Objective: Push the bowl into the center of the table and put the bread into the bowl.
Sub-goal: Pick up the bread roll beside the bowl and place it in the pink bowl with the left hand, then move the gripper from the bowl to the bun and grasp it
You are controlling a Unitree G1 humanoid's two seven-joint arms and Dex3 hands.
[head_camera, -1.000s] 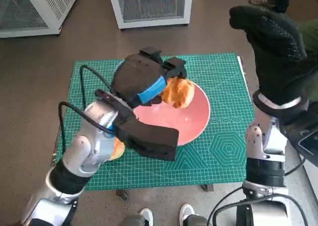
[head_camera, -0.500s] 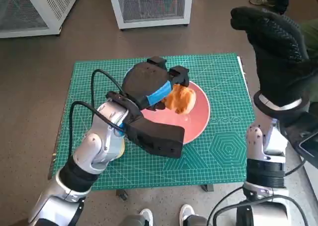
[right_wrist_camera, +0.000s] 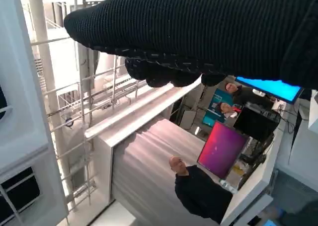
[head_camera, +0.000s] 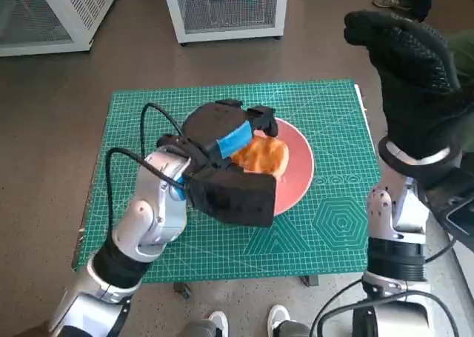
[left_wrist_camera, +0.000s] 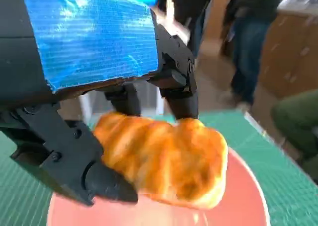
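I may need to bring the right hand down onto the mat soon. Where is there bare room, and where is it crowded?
Bare green mat lies between the pink bowl and the table's right edge, and along the mat's far-left side. The middle is crowded: the left hand holds the bread over the bowl. The right hand is raised off the table.

You're looking at a green cutting mat (head_camera: pixel 333 226) lying over the counter. Two white mesh-fronted cabinets (head_camera: pixel 222 7) are standing on the brown floor (head_camera: pixel 52 129) beyond it. A person's shoes (head_camera: pixel 248 321) are showing at the near edge.
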